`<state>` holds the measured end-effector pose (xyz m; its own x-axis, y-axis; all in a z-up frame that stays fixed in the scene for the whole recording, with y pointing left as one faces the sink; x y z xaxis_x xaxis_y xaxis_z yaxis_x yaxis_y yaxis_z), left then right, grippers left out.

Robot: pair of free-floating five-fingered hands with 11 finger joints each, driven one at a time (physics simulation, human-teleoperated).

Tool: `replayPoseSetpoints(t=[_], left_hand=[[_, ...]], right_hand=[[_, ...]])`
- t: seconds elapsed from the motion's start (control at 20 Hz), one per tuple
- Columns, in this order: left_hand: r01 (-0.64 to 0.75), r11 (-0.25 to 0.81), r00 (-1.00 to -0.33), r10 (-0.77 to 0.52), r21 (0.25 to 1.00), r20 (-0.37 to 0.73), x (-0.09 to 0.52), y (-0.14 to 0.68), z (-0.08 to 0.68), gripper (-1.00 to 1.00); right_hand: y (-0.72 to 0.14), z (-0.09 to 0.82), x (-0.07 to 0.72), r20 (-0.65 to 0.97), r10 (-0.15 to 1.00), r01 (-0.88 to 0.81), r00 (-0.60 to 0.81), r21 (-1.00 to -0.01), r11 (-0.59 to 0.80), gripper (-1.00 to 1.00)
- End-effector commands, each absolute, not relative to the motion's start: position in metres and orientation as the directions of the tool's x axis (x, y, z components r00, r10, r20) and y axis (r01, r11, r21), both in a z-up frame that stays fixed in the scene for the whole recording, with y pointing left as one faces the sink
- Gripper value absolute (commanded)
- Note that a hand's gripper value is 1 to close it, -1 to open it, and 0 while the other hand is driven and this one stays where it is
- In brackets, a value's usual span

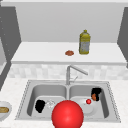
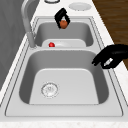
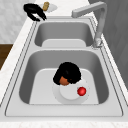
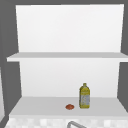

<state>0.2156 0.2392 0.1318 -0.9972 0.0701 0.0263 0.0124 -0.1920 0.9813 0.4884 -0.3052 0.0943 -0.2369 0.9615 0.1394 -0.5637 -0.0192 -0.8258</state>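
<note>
Red and round, a big ball [image 1: 67, 114] is hanging close before the camera, covering part of the double sink [image 1: 28, 97]. Behind it, the tap [image 1: 72, 71] is rising from the sink's back rim, and a yellow bottle [image 1: 84, 42] and a small brown thing [image 1: 69, 53] are standing on the shelf [image 1: 37, 53] above.

I am holding a small orange-brown ball [image 3: 64, 80] in my right hand [image 3: 67, 72], fingers curled round it, over the white plate [image 3: 70, 93] lying in the right basin. A small red ball [image 3: 81, 91] is resting on that plate toward its back edge. To do this well, I judge I should be keeping my grip snug and the hand steady over the plate's bare part, apart from the red ball, so nothing gets knocked.

My left hand [image 2: 111, 57] is hanging idle over the front rim of the left basin, fingers curled and holding nothing, well in front of the drain [image 2: 49, 89]. At the bench's left edge a bowl [image 1: 4, 110] is holding something tan.
</note>
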Motion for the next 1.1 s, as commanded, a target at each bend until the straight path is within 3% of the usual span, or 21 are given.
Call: replayPoseSetpoints(t=[0.0,1.05], left_hand=[[0.012,-0.192,-0.997,0.070,0.981,0.026,0.216,0.239,0.132,0.00],[0.012,-0.192,-0.997,0.070,0.981,0.026,0.216,0.239,0.132,0.00]], right_hand=[[-0.321,0.115,0.480,0.146,0.957,-0.563,-0.251,-0.826,-0.022,1.00],[-0.427,0.202,0.417,0.185,0.953,-0.563,-0.238,-0.826,0.020,1.00]])
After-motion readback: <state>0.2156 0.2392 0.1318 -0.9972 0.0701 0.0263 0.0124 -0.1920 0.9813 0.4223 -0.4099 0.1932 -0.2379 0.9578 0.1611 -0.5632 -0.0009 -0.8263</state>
